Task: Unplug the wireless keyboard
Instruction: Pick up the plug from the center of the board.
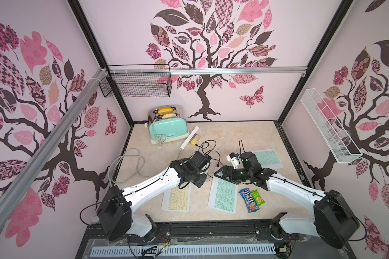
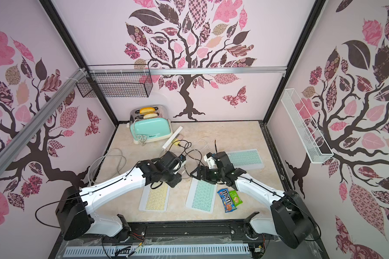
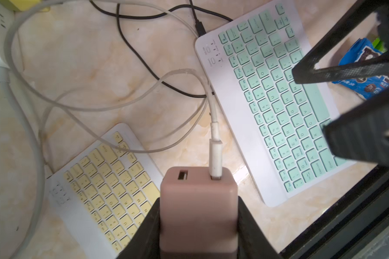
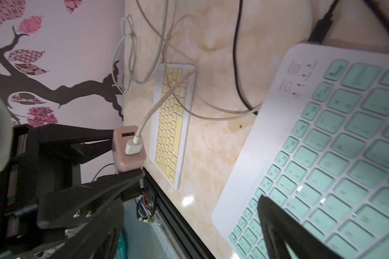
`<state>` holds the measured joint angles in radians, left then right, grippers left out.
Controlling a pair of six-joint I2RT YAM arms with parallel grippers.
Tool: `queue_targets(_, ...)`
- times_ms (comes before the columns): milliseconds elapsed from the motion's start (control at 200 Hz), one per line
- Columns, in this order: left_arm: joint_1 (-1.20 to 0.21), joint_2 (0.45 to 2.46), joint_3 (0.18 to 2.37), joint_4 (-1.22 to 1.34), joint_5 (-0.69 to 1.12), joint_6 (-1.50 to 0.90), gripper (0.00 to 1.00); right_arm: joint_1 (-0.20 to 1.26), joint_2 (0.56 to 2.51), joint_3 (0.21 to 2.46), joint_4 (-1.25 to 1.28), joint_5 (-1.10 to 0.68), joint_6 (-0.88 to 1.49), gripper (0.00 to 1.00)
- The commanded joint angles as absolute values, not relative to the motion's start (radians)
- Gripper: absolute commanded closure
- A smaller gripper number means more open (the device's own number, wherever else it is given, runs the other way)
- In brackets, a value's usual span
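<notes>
My left gripper (image 3: pixel 198 201) is shut on a pink charger block (image 4: pixel 128 161), held in the air between the two arms. A white cable plug (image 3: pixel 215 157) sits in one of the block's two ports. Its cable loops across the yellow keyboard (image 1: pixel 177 199), and I cannot tell where its far end goes. The mint-green keyboard (image 1: pixel 224 197) lies beside the yellow one, with a black cable plug (image 3: pixel 200 28) in its far edge. My right gripper (image 1: pixel 221 175) hangs open over the green keyboard's far end, facing the charger, with nothing between its fingers.
A white power strip (image 1: pixel 190 137) with a yellow charger (image 1: pixel 193 141) lies by the mint toaster (image 1: pixel 167 127) at the back. Black and white cables tangle in the middle. Another green keyboard (image 1: pixel 268 159) lies back right. Snack packets (image 1: pixel 250 199) lie right of the front green keyboard.
</notes>
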<state>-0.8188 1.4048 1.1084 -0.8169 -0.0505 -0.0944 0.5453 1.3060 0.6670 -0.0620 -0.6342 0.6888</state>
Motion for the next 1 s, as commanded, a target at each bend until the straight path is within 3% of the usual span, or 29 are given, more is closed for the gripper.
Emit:
queue_targets(0,-0.783,1.354,1.145,-0.933,0.028,0.041,1.00,0.543,1.357,0.670,0.149,-0.703,0.860,0.13)
queue_targets(130,-0.772,1.315,1.125,-0.948,0.083,0.121,1.00,0.569,1.420,0.686,0.286,-0.716,0.936,0.19)
queue_targets(560,-0.758,1.329,1.084,-0.903,0.133,0.141,1.00,0.682,1.490,0.706,0.388,-0.700,0.942,0.38)
queue_targets(825,-0.747,1.330,1.091,-0.905,0.130,0.123,1.00,0.695,1.488,0.708,0.418,-0.715,0.934,0.44)
queue_targets(995,-0.693,1.315,1.118,-0.905,0.278,0.102,1.00,0.694,1.425,0.660,0.444,-0.724,0.873,0.45)
